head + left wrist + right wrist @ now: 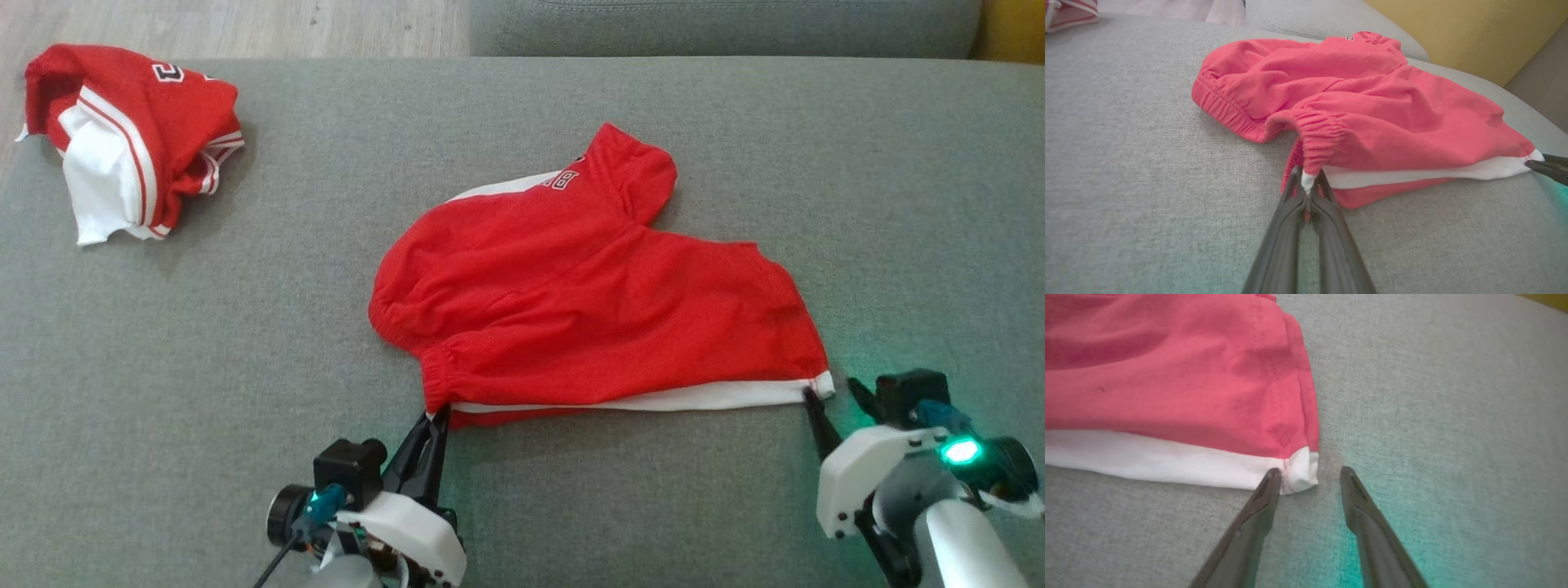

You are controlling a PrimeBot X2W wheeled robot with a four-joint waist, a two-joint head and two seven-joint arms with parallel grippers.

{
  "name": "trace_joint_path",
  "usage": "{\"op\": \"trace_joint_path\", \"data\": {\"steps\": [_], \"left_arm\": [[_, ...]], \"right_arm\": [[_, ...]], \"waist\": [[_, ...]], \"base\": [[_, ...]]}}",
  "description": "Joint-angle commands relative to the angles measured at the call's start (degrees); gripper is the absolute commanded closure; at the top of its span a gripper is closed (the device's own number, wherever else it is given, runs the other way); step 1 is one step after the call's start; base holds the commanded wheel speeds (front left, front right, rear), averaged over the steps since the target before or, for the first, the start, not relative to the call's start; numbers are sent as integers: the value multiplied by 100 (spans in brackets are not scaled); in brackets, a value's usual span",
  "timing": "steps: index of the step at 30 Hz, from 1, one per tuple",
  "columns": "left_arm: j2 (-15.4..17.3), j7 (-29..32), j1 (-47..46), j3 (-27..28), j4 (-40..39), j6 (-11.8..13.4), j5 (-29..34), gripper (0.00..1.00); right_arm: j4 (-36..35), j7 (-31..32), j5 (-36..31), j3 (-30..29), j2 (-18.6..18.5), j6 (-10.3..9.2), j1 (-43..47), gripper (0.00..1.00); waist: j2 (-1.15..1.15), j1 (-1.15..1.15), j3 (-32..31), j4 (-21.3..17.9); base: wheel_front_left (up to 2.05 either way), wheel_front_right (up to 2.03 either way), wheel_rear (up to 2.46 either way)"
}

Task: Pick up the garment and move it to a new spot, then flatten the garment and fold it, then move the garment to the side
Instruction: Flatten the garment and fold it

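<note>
The garment (588, 302), red shorts with a white side stripe and an elastic waistband, lies crumpled in the middle of the grey sofa seat (245, 367). My left gripper (438, 412) is shut on the garment's near left corner by the waistband; the left wrist view shows a white bit of the garment (1355, 106) pinched in the left gripper (1308, 179). My right gripper (831, 390) stands open at the near right corner. In the right wrist view the white hem corner of the garment (1167, 375) lies between the fingers of the right gripper (1310, 471), against the left fingertip (1271, 477).
A second red and white garment (131, 139) lies bunched at the seat's far left corner. The sofa's back cushion (718, 24) runs along the far edge, with wooden floor (229, 24) beyond the far left. Bare grey seat surrounds the shorts.
</note>
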Motion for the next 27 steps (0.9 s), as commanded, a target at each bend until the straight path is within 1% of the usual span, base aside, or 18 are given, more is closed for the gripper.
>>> {"op": "trace_joint_path", "data": {"steps": [1, 2, 3, 4, 6, 7, 8, 13, 14, 17, 19, 20, 24, 27], "left_arm": [[102, -91, -186, 242, -198, 36, -61, 100], [112, -94, -189, 248, -212, 42, -66, 100], [123, -98, -194, 256, -224, 49, -69, 100], [136, -102, -200, 263, -238, 55, -71, 100], [167, -102, -217, 269, -266, 66, -66, 100], [185, -103, -227, 271, -282, 72, -62, 100], [205, -104, -238, 273, -299, 77, -54, 100], [312, -120, -283, 294, -441, 94, -30, 100], [409, -144, -336, 310, -612, 90, 8, 100], [584, -117, -459, 326, -931, 99, 105, 100], [758, -71, -603, 344, -1272, 99, 213, 100], [758, -71, -603, 344, -1272, 99, 213, 100], [1186, 230, -1007, 443, -2164, 98, 410, 100], [1466, 619, -1374, 605, -2943, 43, 372, 100]], "right_arm": [[-118, 47, 90, 226, -161, -4, -284, 38], [-88, 56, 168, 265, -173, -4, -315, 54], [-51, 66, 251, 300, -181, -4, -348, 62], [4, 96, 310, 328, -204, -4, -377, 66], [111, 128, 417, 398, -253, -4, -436, 79], [162, 135, 491, 435, -267, -4, -464, 91], [195, 119, 542, 465, -282, -4, -490, 100], [189, -63, 824, 523, -279, -4, -589, 100], [-9, -240, 1018, 524, -271, -4, -629, 100], [-360, -382, 1211, 504, -296, -4, -667, 100], [-704, -454, 1365, 497, -324, -4, -690, 100], [-704, -454, 1365, 497, -324, -4, -690, 100], [-1598, -516, 1476, 370, -492, -4, -774, 100], [-2346, -410, 1476, 224, -582, -4, -885, 100]], "waist": [[0, 0, 19, -3], [0, 0, 27, -6], [0, 0, 33, -9], [0, 0, 38, -10], [0, 0, 47, -9], [0, 0, 48, -7], [0, 0, 46, -6], [0, 0, -40, -25], [0, 0, -159, -50], [0, 0, -316, -73], [0, 0, -446, -89], [0, 0, -446, -89], [0, 0, -725, -112], [0, 0, -902, -158]], "base": [[0, 0, 0], [0, 0, 0], [0, 0, 0], [0, 0, 0], [0, 0, 0], [0, 0, 0], [0, 0, 0], [0, 0, 0], [0, 0, 0], [0, 0, 0], [0, 0, 0], [0, 0, 0], [0, 0, 0], [0, 0, 0]]}}
